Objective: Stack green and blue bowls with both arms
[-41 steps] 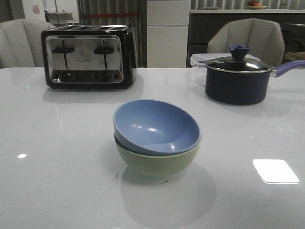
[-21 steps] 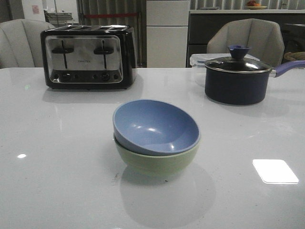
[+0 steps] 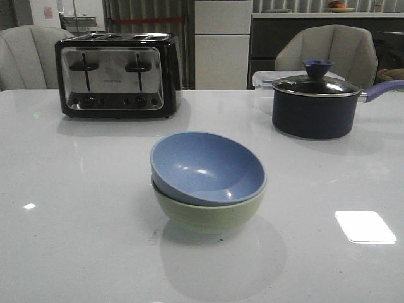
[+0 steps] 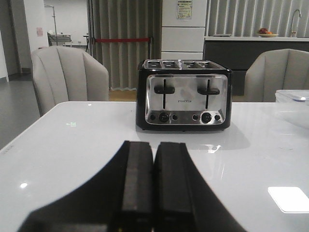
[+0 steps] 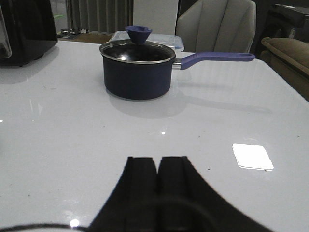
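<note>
The glossy white worktop (image 3: 76, 214) carries all items. The black-and-chrome four-slot toaster (image 4: 184, 95) stands straight ahead of the left pincer (image 4: 153, 159). The dark lidded saucepan with a purple handle (image 5: 137, 67) stands ahead of the right pincer (image 5: 158, 166). The dusty blue matte bowl (image 3: 207, 168) sits nested, slightly tilted, in the pale sage green matte bowl (image 3: 208, 213). The stack rests mid-worktop and appears in neither wrist view, so it lies well apart from both pincers.

Pincer state: on each arm the fingers are pressed together with nothing between them.

Judgement: the stacking is complete and only retreat remains. Keep both arms withdrawn and low, clear of the stack. Do not reach back to correct the tilt unless the upper bowl rocks.

Against the front view of one second ago, bowls, toaster and saucepan occupy the same positions.
</note>
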You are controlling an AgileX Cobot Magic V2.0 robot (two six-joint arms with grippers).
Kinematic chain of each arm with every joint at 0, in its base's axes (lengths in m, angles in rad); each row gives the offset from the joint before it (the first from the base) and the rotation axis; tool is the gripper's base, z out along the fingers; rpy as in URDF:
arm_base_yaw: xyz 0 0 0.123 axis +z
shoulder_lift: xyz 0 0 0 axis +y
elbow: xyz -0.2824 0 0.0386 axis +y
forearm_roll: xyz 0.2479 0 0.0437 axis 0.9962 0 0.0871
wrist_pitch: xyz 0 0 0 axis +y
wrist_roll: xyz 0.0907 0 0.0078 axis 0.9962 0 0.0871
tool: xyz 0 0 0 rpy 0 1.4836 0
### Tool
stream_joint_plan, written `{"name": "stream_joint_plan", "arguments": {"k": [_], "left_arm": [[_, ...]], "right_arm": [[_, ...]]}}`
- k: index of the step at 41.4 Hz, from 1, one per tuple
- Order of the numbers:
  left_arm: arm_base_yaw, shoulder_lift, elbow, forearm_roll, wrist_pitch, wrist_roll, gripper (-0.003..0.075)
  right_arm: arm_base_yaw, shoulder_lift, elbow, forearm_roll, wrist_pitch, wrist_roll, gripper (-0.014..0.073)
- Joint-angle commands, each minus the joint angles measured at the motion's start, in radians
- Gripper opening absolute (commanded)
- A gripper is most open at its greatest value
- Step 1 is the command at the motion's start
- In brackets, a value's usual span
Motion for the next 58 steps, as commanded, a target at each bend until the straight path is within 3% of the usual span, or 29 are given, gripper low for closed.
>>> {"name": "stream_joint_plan", "arguments": {"k": [1, 26, 30, 37, 44, 58], "left_arm": [[0.0, -0.02, 0.005, -0.006, -0.086, -0.003, 0.0093], [0.0, -0.02, 0.005, -0.006, -0.084, -0.003, 0.0093], [0.0, -0.02, 0.005, -0.006, -0.084, -0.003, 0.0093], [0.0, -0.02, 0.005, -0.006, -0.084, -0.003, 0.0093], [0.0, -0.02, 0.005, -0.006, -0.084, -0.003, 0.0093], [0.0, -0.02, 0.005, -0.006, -0.084, -0.003, 0.0093]], "right_arm": [[0.005, -0.019, -0.004, 0.02, -0.105, -0.007, 0.0028], [0.022, -0.019, -0.004, 0.064, -0.164, -0.006, 0.0028], [0.022, -0.019, -0.004, 0.008, -0.195, 0.041, 0.0028], [0.04, -0.019, -0.004, -0.17, -0.231, 0.251, 0.0028], [0.083, -0.019, -0.004, -0.172, -0.232, 0.259, 0.0028], [0.06, -0.019, -0.004, -0.173, -0.233, 0.258, 0.0028]]}}
